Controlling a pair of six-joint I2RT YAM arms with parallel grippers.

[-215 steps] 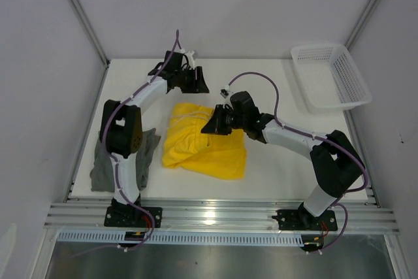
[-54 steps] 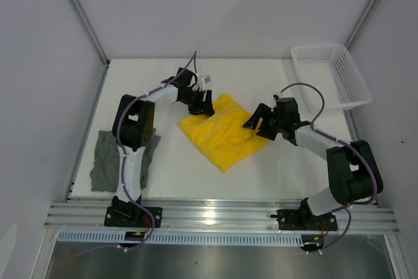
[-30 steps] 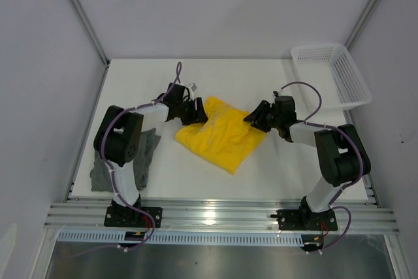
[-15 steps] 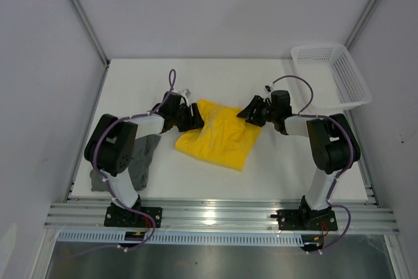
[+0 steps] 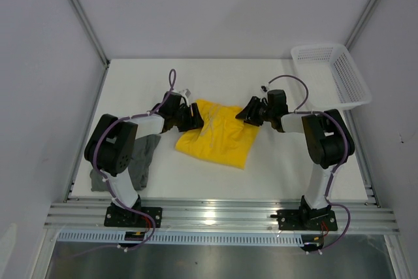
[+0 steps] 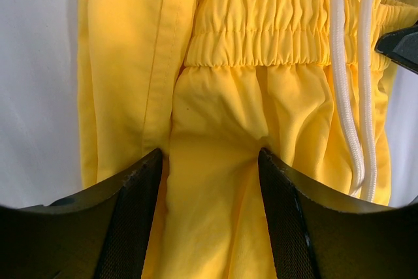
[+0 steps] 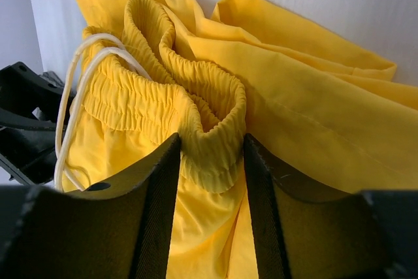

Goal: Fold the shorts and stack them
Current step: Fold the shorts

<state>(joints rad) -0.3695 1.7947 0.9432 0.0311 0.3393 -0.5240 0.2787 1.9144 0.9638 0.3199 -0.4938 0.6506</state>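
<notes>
The yellow shorts (image 5: 219, 138) lie flattened in the middle of the table, waistband toward the back. My left gripper (image 5: 196, 119) is at their back left corner. In the left wrist view it (image 6: 210, 155) is part open around a bunch of yellow cloth (image 6: 215, 115) just below the elastic waistband and white drawstring (image 6: 346, 96). My right gripper (image 5: 247, 112) is at the back right corner. In the right wrist view it (image 7: 211, 142) pinches the gathered waistband (image 7: 209, 129). The dark grey shorts (image 5: 104, 169) lie at the front left, partly under the left arm.
A white mesh basket (image 5: 339, 80) stands at the back right corner. Grey walls and metal posts close in the table on three sides. The arm bases and a rail run along the near edge.
Both grippers have pulled the yellow shorts slightly right and spread them out between them. In the last half second the right gripper shifted slightly left; the rest is still.
</notes>
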